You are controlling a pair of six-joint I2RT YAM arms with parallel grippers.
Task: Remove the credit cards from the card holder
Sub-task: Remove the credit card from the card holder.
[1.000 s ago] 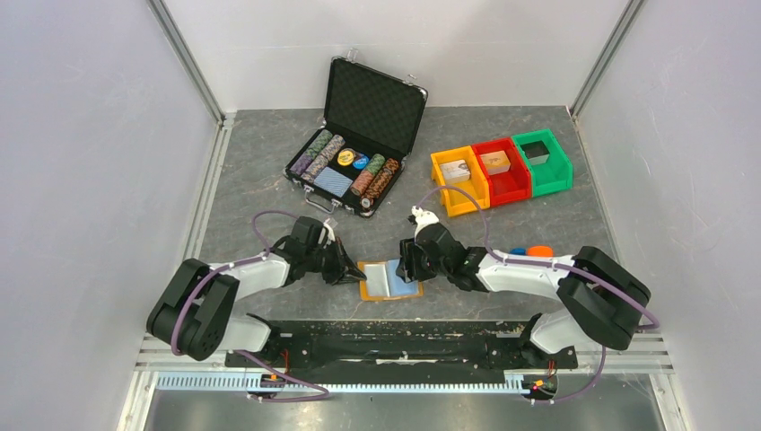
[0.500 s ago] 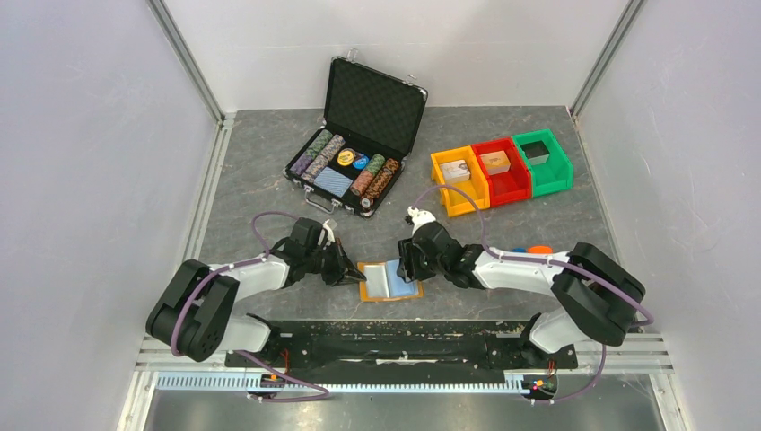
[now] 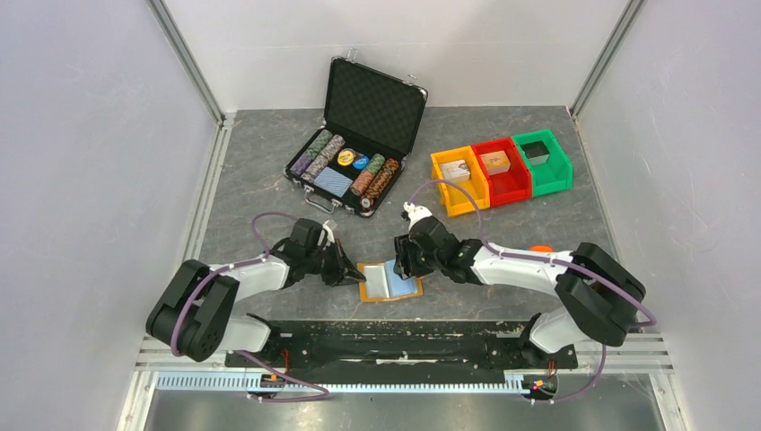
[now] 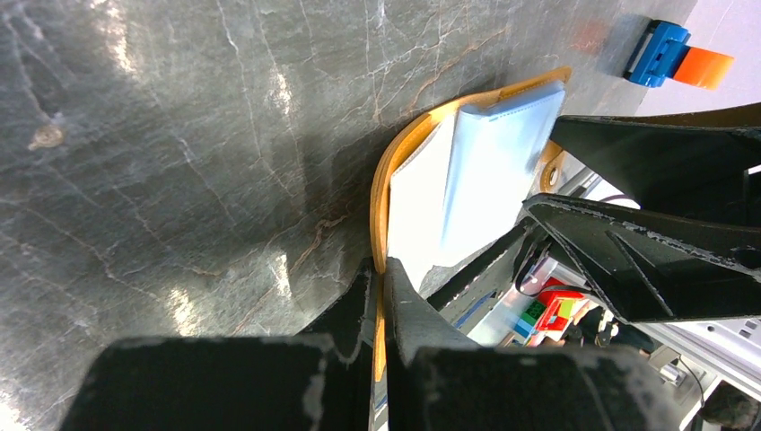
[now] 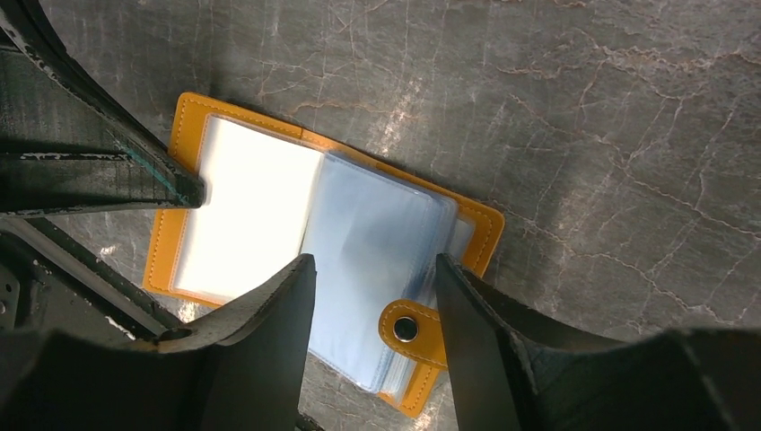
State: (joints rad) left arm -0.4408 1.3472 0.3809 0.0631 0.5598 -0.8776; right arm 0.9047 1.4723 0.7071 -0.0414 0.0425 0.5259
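Orange card holder (image 3: 377, 282) lies open at table's 6 o'clock, between arms. Left gripper (image 4: 378, 285) clamps its 9 o'clock cover edge. Right gripper (image 5: 372, 269), jaws half-spread and empty, hovers over light blue card (image 5: 372, 238) in sleeve. Step: reaching for card. Next, likely: pinch card edge, slide out.

Nothing readable anywhere: the card holder (image 5: 359, 233) sleeves show blank, and the print on the boxes (image 3: 455, 169) in the bins (image 3: 507, 193) is too small.
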